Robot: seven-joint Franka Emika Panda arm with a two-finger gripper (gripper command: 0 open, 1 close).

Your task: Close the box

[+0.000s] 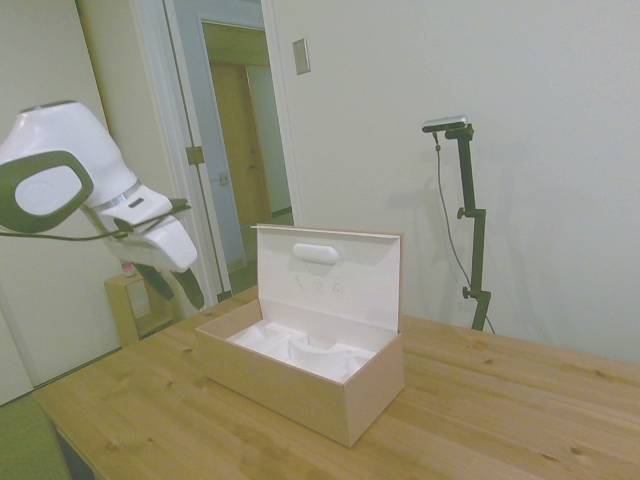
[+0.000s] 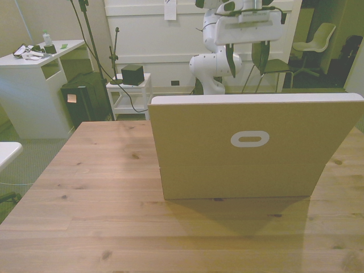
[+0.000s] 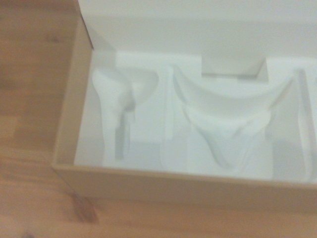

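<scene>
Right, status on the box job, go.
Gripper open, empty, hanging above and clear of the box. Lid upright, box open, white insert showing. Nothing in the lid's path.

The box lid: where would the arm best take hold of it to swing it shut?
Probably the lid's free top edge, farthest from the hinge, reached from above. The lid stands upright at the back of the box, so that edge is exposed. The tool hangs open above the other side.

The open box sits on the wooden table, its white moulded insert showing two hollows, the lid's pale inner face behind.
</scene>
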